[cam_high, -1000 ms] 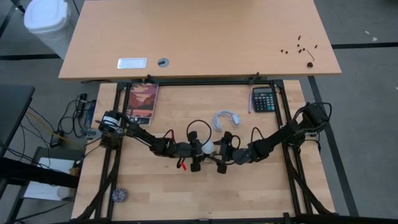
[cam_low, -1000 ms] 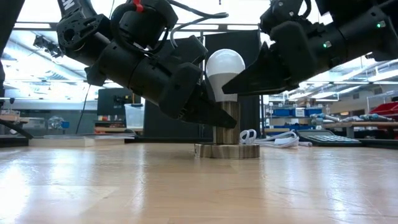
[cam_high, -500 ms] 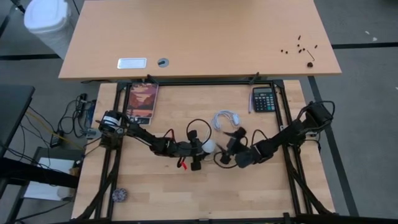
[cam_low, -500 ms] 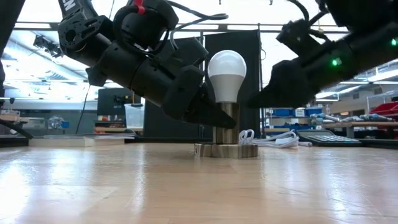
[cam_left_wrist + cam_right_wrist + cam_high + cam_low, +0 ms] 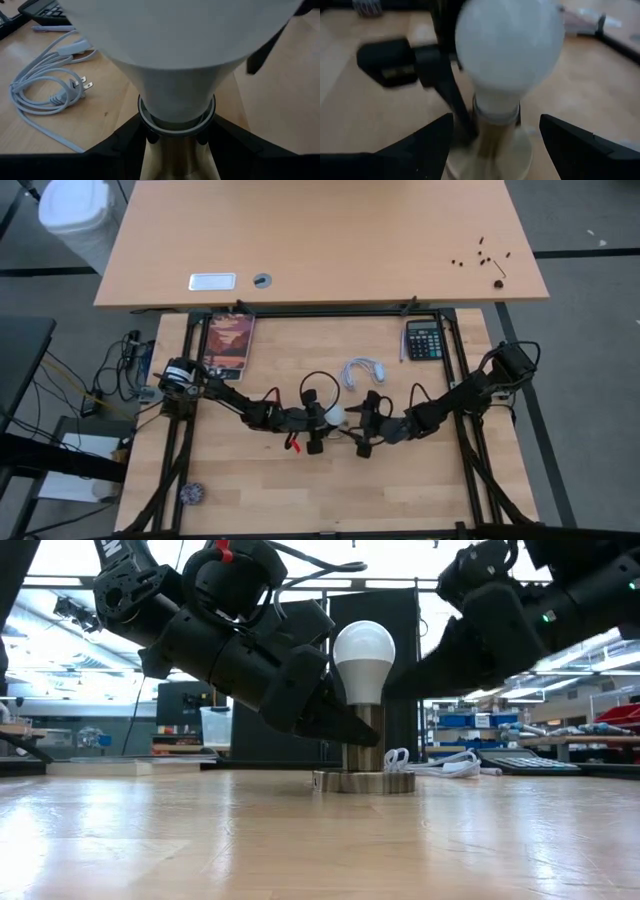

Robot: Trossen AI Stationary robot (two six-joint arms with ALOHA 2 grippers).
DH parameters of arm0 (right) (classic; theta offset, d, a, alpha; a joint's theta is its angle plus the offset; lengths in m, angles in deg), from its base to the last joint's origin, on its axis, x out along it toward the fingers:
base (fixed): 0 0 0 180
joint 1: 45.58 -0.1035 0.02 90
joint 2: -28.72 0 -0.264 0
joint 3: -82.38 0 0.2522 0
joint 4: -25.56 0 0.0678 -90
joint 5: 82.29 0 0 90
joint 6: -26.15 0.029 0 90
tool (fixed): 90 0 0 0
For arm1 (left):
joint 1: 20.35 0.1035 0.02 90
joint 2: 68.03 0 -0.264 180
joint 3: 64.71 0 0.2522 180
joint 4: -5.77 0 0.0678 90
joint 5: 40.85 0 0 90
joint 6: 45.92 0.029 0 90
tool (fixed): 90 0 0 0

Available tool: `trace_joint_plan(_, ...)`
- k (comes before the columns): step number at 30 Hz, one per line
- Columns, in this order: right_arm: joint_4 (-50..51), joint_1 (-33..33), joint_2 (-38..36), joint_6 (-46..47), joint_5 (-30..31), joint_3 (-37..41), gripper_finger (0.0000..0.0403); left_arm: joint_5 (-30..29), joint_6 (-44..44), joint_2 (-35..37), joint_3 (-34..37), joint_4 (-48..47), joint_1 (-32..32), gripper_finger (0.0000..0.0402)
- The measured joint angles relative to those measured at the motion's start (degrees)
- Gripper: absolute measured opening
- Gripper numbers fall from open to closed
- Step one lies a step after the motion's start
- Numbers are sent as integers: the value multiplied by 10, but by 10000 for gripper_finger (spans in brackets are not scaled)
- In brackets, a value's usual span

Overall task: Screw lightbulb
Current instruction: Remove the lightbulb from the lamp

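Low view: my left end effector (image 5: 345, 727) pinches the socket (image 5: 364, 743); right end effector (image 5: 495, 145), wide, is just right of the lightbulb (image 5: 364, 660) — next, clamp and twist.

Wooden desk (image 5: 320, 240) beyond worktable (image 5: 260, 480)

You will find no legible text, brand, number or sign anywhere in these views except the white letters 'EN' on the left arm. The calculator (image 5: 424, 339) at the far right of the table shows keys, but you cannot read their markings. The booklet (image 5: 229, 341) at the far left carries a printed cover picture; any title on it is too small to make out. The pale plate (image 5: 212, 281) on the desk beyond the table is blank as far as you can tell.
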Motion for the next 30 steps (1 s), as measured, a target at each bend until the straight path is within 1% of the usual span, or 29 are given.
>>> trace_joint_plan(3,-27,11,0,-27,-10,0,306,0,0,0,0,0,0,193)
trace_joint_plan(7,-31,31,0,-27,-29,0,306,0,0,0,0,0,0,193)
trace_joint_plan(15,-26,36,0,-39,14,0,306,-1,-2,0,0,0,0,193)
trace_joint_plan(19,0,31,0,-43,91,-1,307,-8,-2,0,0,-1,2,193)
trace_joint_plan(22,28,27,0,-28,204,-1,306,1,0,0,0,0,0,193)
trace_joint_plan(23,36,27,0,-24,231,-1,306,3,1,0,0,0,-1,193)
trace_joint_plan(24,44,26,0,-19,244,-1,306,6,1,0,0,0,-1,193)
trace_joint_plan(25,50,24,0,-13,245,-1,306,8,0,0,0,0,-1,193)
trace_joint_plan(26,53,24,0,-11,231,-1,306,9,0,0,0,0,0,193)
trace_joint_plan(30,58,25,0,-10,96,-1,306,7,0,0,0,0,0,193)
